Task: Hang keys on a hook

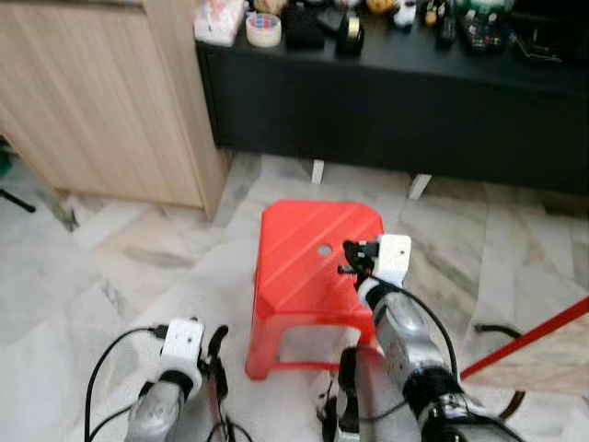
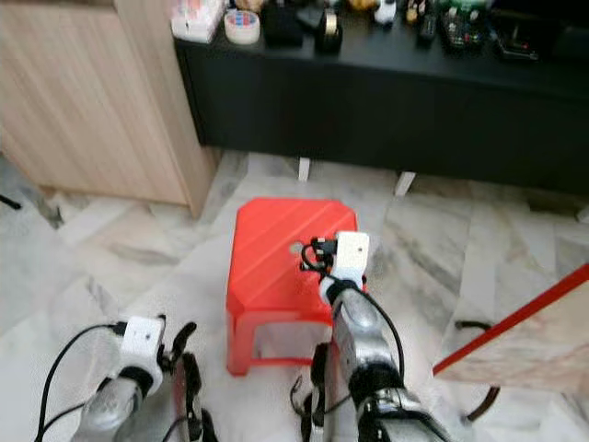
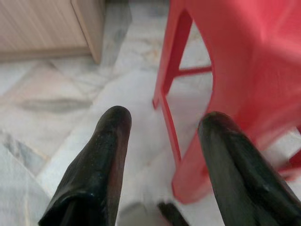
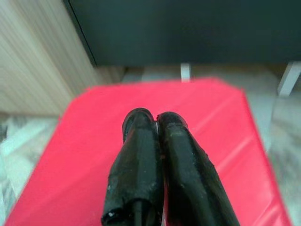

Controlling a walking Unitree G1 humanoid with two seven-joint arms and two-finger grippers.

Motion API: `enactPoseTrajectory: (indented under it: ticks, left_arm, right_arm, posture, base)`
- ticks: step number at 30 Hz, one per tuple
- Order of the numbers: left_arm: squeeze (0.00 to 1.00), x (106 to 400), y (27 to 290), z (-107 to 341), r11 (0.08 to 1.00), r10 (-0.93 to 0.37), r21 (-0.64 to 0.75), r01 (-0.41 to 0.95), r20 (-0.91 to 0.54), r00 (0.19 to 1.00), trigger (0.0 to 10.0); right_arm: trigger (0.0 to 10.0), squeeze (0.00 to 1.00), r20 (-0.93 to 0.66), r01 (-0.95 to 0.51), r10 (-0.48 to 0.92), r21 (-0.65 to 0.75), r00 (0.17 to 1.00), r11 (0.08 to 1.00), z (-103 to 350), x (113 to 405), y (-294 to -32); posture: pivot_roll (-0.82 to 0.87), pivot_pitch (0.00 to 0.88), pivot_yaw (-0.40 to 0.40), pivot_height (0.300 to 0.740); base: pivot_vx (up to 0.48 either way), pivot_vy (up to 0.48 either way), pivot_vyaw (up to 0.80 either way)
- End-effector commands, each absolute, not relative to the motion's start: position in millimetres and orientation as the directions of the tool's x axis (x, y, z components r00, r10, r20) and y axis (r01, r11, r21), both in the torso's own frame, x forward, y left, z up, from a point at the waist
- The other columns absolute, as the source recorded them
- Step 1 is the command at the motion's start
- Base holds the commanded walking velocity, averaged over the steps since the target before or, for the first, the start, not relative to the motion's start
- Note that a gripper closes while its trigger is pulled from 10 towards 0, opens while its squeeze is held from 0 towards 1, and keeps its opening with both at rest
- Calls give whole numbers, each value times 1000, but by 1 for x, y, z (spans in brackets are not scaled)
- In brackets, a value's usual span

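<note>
Arms reach forward and down from the robot, one on each side of a red stool (image 1: 313,267). The right end effector (image 4: 156,123) is held over the stool seat, its two black fingers pressed tight together. I cannot tell if anything is pinched between them, and I cannot make out any keys or a hook. The left end effector (image 3: 162,125) hangs low by the stool leg, above the floor (image 1: 138,267), with its fingers spread wide and nothing between them. The stool is shiny plastic, with a square seat and a small round hole in the top. The floor is pale marble tile. Behind stands a long black surface (image 1: 396,101) with small things on it, cut off at the top. A light wood cabinet (image 1: 101,101) is beside it.
</note>
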State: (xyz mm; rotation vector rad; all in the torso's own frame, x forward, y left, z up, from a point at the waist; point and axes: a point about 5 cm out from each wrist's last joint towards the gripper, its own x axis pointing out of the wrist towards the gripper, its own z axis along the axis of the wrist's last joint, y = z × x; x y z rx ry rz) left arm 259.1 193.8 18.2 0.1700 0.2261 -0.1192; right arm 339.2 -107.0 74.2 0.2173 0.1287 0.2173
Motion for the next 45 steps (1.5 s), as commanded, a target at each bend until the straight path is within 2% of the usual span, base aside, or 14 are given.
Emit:
enactPoseTrajectory:
  ticks: [1, 3, 16, 29, 38, 45]
  left_arm:
    - [0, 256, 197, 12, 980, -84, 153, 126, -255, 963, 10000]
    - [0, 259, 196, 13, 980, -85, 152, 126, -250, 965, 10000]
    - [0, 273, 196, 18, 980, -85, 159, 121, -217, 973, 10000]
    - [0, 279, 196, 24, 977, -96, 171, 126, -174, 980, 10000]
    - [0, 291, 196, 52, 974, -166, 146, 173, -60, 984, 10000]
    - [0, 300, 182, 77, 954, -299, 30, 298, 6, 954, 10000]
  right_arm:
    - [10000, 0, -89, -196, 221, 229, 971, 953, 76, 336, -110]
    - [10000, 0, -84, -187, 211, 235, 974, 954, 76, 335, -112]
    - [10000, 0, -115, -193, 222, 224, 968, 955, 75, 329, -112]
    - [10000, 0, -132, -231, 256, 180, 958, 956, 84, 330, -106]
    - [10000, 0, -200, -304, 322, 115, 925, 946, 81, 329, -96]
    - [10000, 0, -191, -335, 352, 117, 916, 935, 85, 326, -92]
  posture:
    - [63, 60, -76, 562]
    - [59, 50, -76, 562]
    - [62, 20, -76, 635]
    - [64, 0, -85, 725]
    - [61, 0, -78, 730]
    - [59, 0, -76, 730]
  base:
    - [0, 0, 0]
    - [0, 0, 0]
    - [0, 0, 0]
    - [0, 0, 0]
    - [0, 0, 0]
    - [0, 0, 0]
